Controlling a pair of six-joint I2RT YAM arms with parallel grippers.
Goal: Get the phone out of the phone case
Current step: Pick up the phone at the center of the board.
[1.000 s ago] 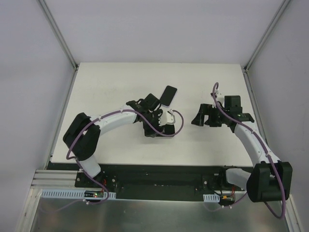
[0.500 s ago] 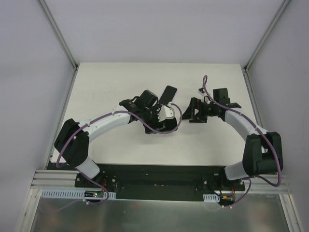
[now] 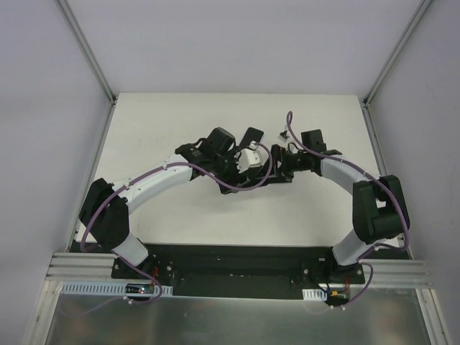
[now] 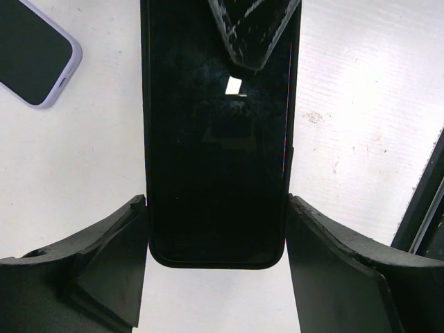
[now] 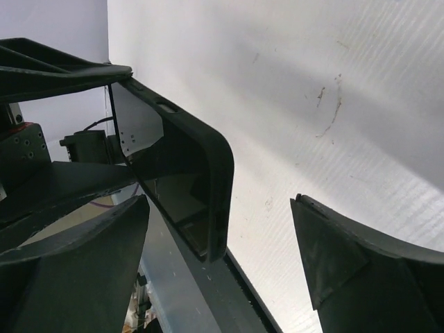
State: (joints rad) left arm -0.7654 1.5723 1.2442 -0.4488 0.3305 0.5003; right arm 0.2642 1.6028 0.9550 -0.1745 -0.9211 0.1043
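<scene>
A black phone point(image 4: 215, 139) in a black phone case point(image 4: 147, 173) is held off the table, its long sides clamped between my left gripper's point(image 4: 216, 208) fingers point(image 4: 104, 250). In the right wrist view the case's rounded end point(image 5: 220, 180) sticks in between the jaws of my right gripper point(image 5: 220, 201), which stands open; the end is nearer one finger point(image 5: 104, 257), with a wide gap to the other. From above, the left gripper point(image 3: 250, 168) and the right gripper point(image 3: 277, 167) meet at mid-table.
A second phone in a lavender case point(image 4: 35, 52) lies flat on the white table point(image 3: 165, 122), just behind the left gripper point(image 3: 251, 136). Grey walls close in the left, right and far sides. A black rail point(image 3: 237, 259) runs along the near edge.
My right arm has swung left across the table until its open jaws straddle the phone's free end. The left arm has moved slightly toward the far side, still holding the phone.
</scene>
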